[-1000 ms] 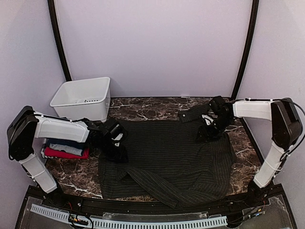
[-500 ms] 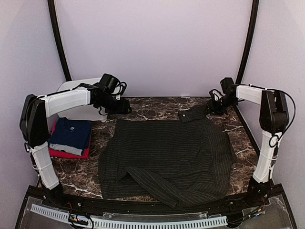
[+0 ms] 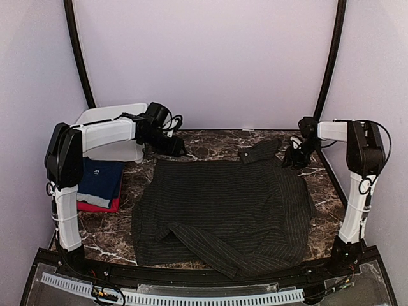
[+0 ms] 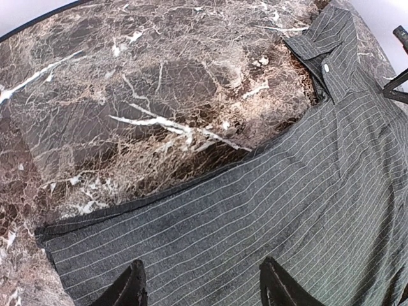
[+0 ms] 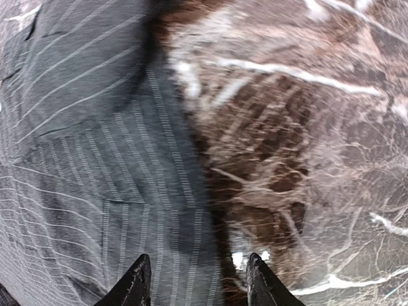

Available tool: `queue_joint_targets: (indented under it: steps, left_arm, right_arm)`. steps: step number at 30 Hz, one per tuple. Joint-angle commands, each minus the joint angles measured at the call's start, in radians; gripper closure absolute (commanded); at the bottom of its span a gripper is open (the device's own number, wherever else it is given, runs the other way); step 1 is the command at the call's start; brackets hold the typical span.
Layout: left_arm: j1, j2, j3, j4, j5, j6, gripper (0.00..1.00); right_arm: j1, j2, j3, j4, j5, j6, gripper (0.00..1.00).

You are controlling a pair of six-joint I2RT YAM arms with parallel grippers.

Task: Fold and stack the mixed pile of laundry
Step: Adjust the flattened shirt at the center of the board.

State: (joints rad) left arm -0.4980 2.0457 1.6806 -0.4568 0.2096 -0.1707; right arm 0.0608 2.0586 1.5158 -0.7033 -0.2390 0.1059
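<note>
Pinstriped shirt [image 3: 223, 210] is lying spread flat mid-frame on the counter [image 3: 204, 143], a buttoned sleeve cuff at its upper right and one sleeve crossing diagonally near the bottom edge. A second ago the left gripper was low at its left edge and the right was above its upper-right part. Now the left is lifted off and the right is down low, and the shirt isn't shifting.

Left gripper [image 4: 203, 287] is hovering over the shirt's upper-left edge, jaws well apart, holding nothing. Right gripper [image 5: 199, 280] is down low at the upper-right edge by the cuff, jaws also apart and empty.

My read: smoothing is done and the first fold isn't started, so they're probably lining up on the top edge. Navy T-shirt [image 3: 99, 182] is already sitting folded on the red T-shirt [image 3: 95, 205] at mid-left, so this shirt looks like the last item.

Hard to see:
- The right wrist view is smearing, so I can't tell whether the tips are touching cloth.
- The second sleeve is only partly traceable.
- The red T-shirt is showing only an edge.
- The white bin [image 3: 124, 152] at upper left is mostly behind the left arm.
</note>
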Motion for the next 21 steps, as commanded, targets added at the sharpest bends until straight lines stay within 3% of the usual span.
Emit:
queue_joint_targets:
  steps: [1,2,6,9,14,20,21]
  left_arm:
    - [-0.005,-0.001,0.011,0.0,0.012,0.012,0.41]
    - [-0.005,-0.004,0.006,0.0,0.013,0.007,0.41]
    - [-0.005,-0.01,-0.007,0.011,-0.004,0.001,0.41]
    - [-0.001,-0.01,-0.011,0.006,-0.03,-0.008,0.41]
    - [0.023,-0.01,-0.027,0.006,-0.051,-0.035,0.41]
    - [0.027,0.0,-0.049,0.008,-0.07,-0.029,0.42]
    - [0.027,0.001,-0.058,0.008,-0.07,-0.028,0.42]
  right_arm:
    - [-0.013,0.034,-0.005,0.007,-0.05,0.001,0.54]
    - [-0.014,0.046,0.003,0.002,-0.062,-0.005,0.59]
    - [-0.011,0.026,0.005,-0.004,-0.074,-0.035,1.0]
    - [0.0,-0.097,-0.045,0.068,-0.009,-0.034,1.0]
    - [0.052,-0.242,-0.123,0.206,0.226,-0.048,1.0]
    - [0.115,-0.101,-0.083,0.151,0.386,-0.078,1.0]
    - [0.121,-0.077,-0.073,0.138,0.41,-0.068,0.94]
